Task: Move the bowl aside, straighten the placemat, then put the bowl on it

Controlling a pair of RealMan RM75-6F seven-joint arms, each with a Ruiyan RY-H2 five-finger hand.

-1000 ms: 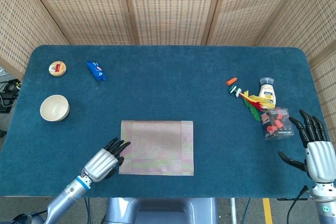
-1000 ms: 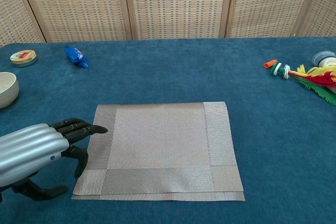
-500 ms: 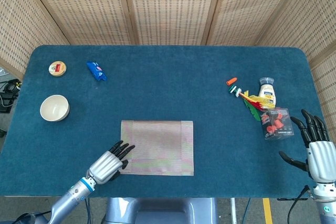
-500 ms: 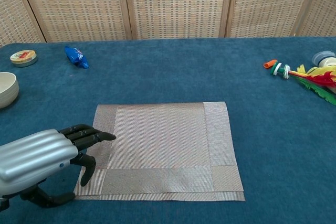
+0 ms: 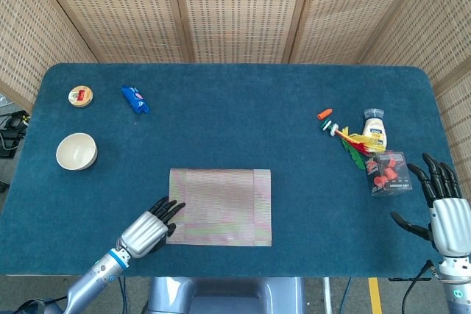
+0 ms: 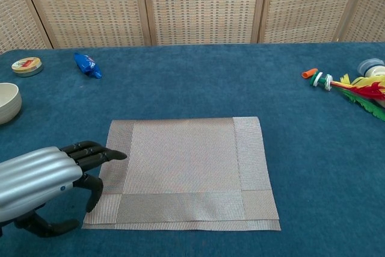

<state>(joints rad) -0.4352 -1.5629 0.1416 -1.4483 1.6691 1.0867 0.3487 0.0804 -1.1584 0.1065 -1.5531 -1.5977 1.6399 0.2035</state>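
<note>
Overhead, the woven grey-pink rectangular placemat [image 5: 220, 207] lies square on the blue felt table [image 5: 235, 108]. The cream ceramic bowl [image 5: 76, 151] sits well apart at its 10 o'clock. The left hand [image 5: 149, 227] rests at the mat's 8 o'clock corner, fingers extended close together, holding nothing. The right hand [image 5: 445, 211] stands at 3 o'clock, fingers spread wide, empty, near a clear box of red pieces [image 5: 388, 173].

From the chest, the left hand [image 6: 45, 179] reaches its dark fingertips [image 6: 108, 155] over the placemat's [image 6: 186, 170] 9 o'clock edge. The bowl [image 6: 8, 102] shows at the frame's left edge.
</note>
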